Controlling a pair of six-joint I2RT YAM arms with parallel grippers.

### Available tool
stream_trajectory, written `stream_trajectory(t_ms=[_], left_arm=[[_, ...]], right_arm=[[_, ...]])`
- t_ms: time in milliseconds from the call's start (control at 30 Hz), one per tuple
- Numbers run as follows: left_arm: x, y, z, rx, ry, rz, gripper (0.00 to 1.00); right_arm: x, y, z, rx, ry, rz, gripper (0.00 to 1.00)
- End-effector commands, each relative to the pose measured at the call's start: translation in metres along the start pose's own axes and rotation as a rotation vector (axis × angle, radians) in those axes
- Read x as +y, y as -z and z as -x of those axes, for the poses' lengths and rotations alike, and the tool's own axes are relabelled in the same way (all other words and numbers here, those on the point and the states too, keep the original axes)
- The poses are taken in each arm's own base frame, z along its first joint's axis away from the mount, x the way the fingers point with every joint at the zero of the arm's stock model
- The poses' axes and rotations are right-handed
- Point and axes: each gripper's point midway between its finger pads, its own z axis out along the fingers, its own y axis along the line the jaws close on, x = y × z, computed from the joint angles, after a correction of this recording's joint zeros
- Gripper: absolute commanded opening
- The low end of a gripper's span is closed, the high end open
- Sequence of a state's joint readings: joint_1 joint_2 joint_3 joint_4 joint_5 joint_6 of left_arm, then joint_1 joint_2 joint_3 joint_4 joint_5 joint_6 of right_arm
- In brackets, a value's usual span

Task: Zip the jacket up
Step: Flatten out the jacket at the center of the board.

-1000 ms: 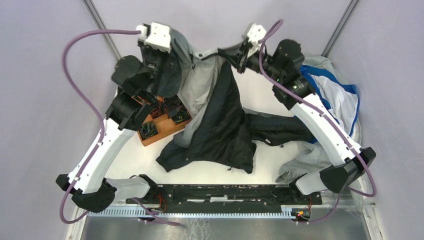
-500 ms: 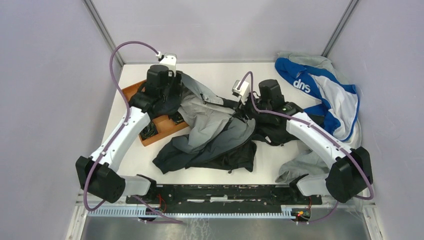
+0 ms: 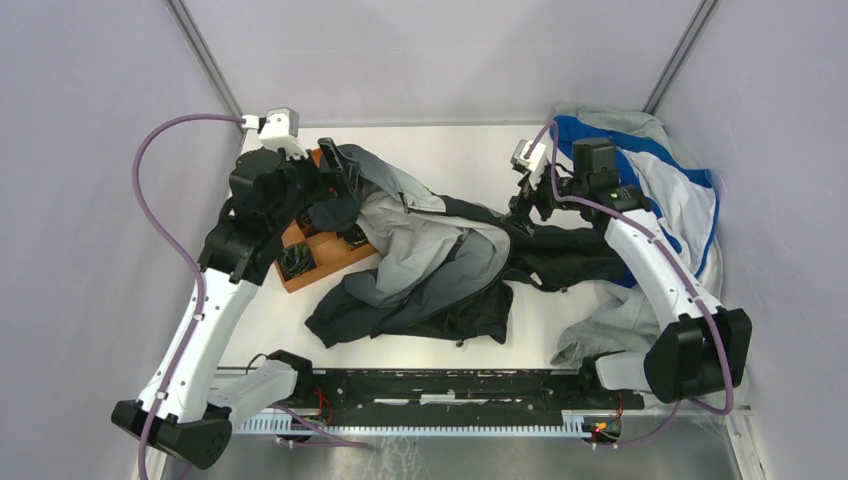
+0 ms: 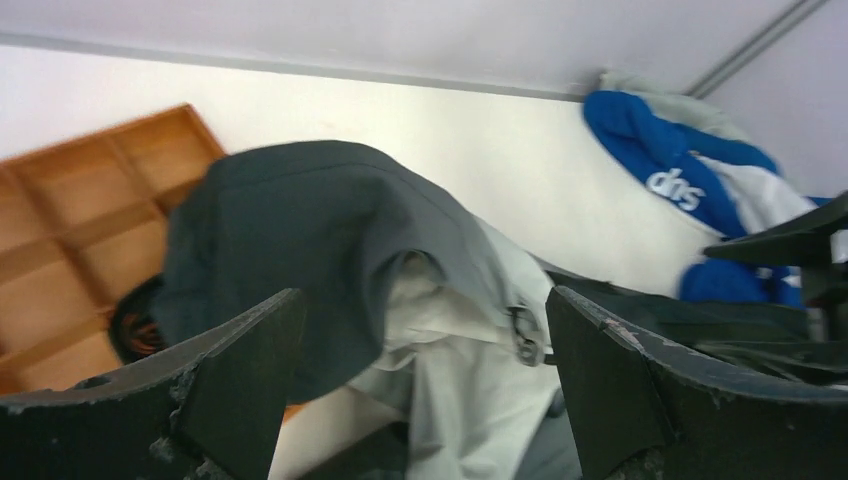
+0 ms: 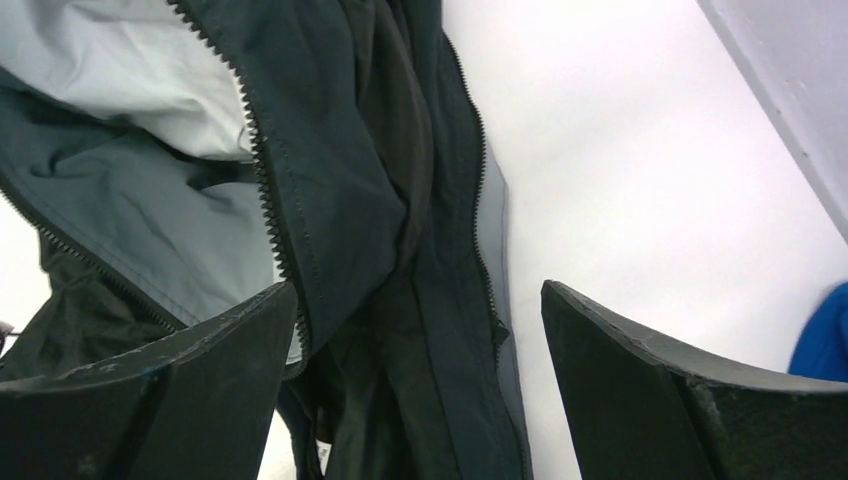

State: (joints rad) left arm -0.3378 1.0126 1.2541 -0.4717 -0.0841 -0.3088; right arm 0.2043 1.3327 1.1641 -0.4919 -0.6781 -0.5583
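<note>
The jacket (image 3: 430, 265) is seen crumpled mid-desk (image 3: 440, 160), one edge draped over the tray (image 3: 300, 280) at 9 o'clock, with the left fingers (image 4: 230, 380) at 10 and the right fingers (image 5: 640, 390) at 2 both spread empty above it, probably so that the zipper (image 5: 262, 170) edges can be sought.

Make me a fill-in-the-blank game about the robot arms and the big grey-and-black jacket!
1. The long dark zipper on the big grey-to-black hooded jacket is ____, not zipped.
2. The left gripper and the right gripper hold ____.
3. The blue-and-white garment lies beside the ____ arm.
4. The jacket partly covers an orange-brown compartmented tray made of ____.
Missing words: open; nothing; right; wood.
</note>
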Motion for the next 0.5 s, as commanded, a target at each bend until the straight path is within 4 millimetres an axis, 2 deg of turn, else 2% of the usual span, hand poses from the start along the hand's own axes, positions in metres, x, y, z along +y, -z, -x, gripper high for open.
stream_trajectory(t_ms=[0,100,233,367,467], left_arm=[[-0.033,0.006,0.000,0.056,0.232,-0.120,0.97],[-0.046,0.012,0.000,0.081,0.345,-0.166,0.96],[-0.071,0.012,-0.015,0.148,0.587,-0.282,0.93],[-0.081,0.007,-0.047,0.257,0.880,-0.305,0.88],[-0.075,-0.001,-0.070,0.301,0.931,-0.250,0.88]], right_arm=[[0.012,0.002,0.013,-0.059,0.052,0.099,0.98],[0.023,-0.002,0.013,-0.090,0.051,0.164,0.98],[0.031,-0.005,0.016,-0.139,0.071,0.210,0.98],[0.033,-0.006,0.018,-0.167,0.082,0.223,0.98],[0.033,-0.008,0.017,-0.166,0.080,0.221,0.98]])
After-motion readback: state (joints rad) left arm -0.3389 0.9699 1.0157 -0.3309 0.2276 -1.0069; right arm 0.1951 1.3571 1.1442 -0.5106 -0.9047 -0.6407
